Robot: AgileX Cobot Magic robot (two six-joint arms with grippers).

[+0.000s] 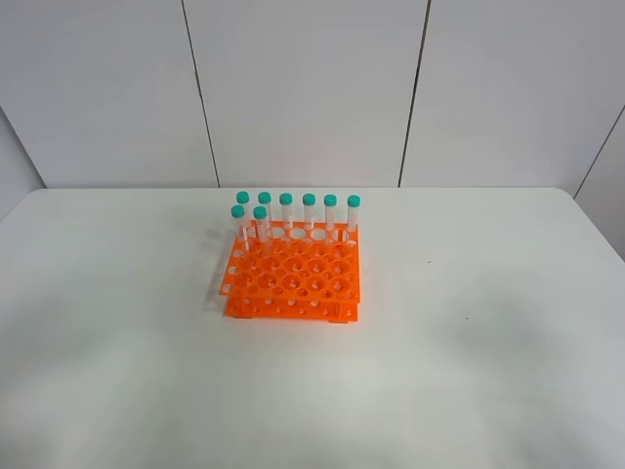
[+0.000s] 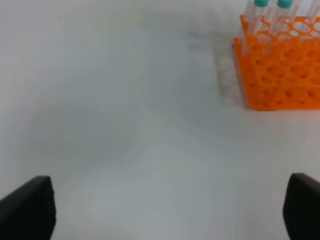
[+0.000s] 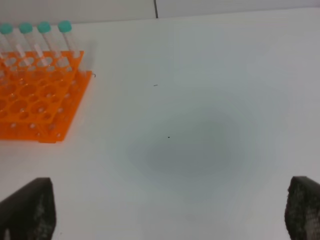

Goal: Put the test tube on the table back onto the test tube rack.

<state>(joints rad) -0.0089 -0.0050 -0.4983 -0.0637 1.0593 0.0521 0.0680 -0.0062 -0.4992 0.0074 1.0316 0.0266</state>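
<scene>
The orange test tube rack (image 1: 295, 277) stands on the white table (image 1: 488, 322), a little left of centre. Several clear test tubes with teal caps (image 1: 309, 210) stand upright along its back row and left side. No test tube lies on the table in any view. The rack also shows in the left wrist view (image 2: 280, 75) and the right wrist view (image 3: 35, 100). My left gripper (image 2: 170, 212) is open and empty over bare table, to the left of the rack. My right gripper (image 3: 170, 212) is open and empty, to the right of the rack. Neither arm shows in the high view.
White wall panels (image 1: 312, 88) rise behind the table's far edge. A few small dark specks (image 3: 168, 136) mark the tabletop right of the rack. Bare white tabletop lies around the rack on all sides.
</scene>
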